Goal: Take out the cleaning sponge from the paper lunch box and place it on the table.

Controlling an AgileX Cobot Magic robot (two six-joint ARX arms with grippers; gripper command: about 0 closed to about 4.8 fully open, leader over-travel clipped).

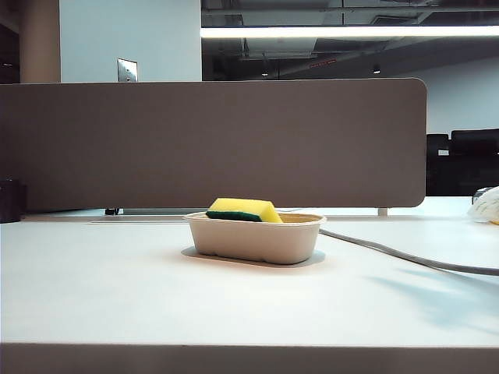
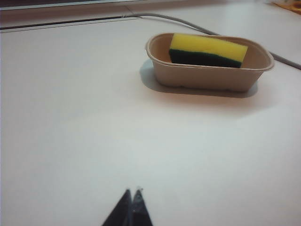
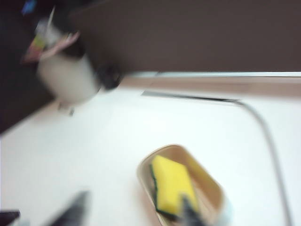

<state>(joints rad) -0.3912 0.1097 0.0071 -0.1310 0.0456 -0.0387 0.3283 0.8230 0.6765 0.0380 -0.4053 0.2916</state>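
The sponge [image 1: 243, 209] is lying tilted in the box [image 1: 256, 239], yellow foam up and its green layer showing along one edge, one end poking above the rim. The box is sitting at the centre of the exterior frame on the table [image 1: 117, 288], with a grey cable [image 1: 405, 255] trailing off to the right behind it. Nothing is out yet, so the task is at its opening step: the approach.

Neither arm is showing in the exterior view. In the left wrist picture the left gripper [image 2: 130, 207] is sitting at the bottom centre with its dark fingertips pressed together, holding nothing, well apart from the box in the upper right of that frame. The right wrist picture is badly smeared, which suggests that arm is swinging in; the sponge is appearing at lower centre there. The right gripper [image 3: 131, 212] is showing two dark fingers [image 3: 70, 209] standing apart along the bottom edge, one of them overlapping the sponge in the picture, though whether it is touching I cannot tell.

The right arm seems to be the working one. Next it needs to settle over the box, line its jaws across the raised sponge, descend without knocking the light box, and close.
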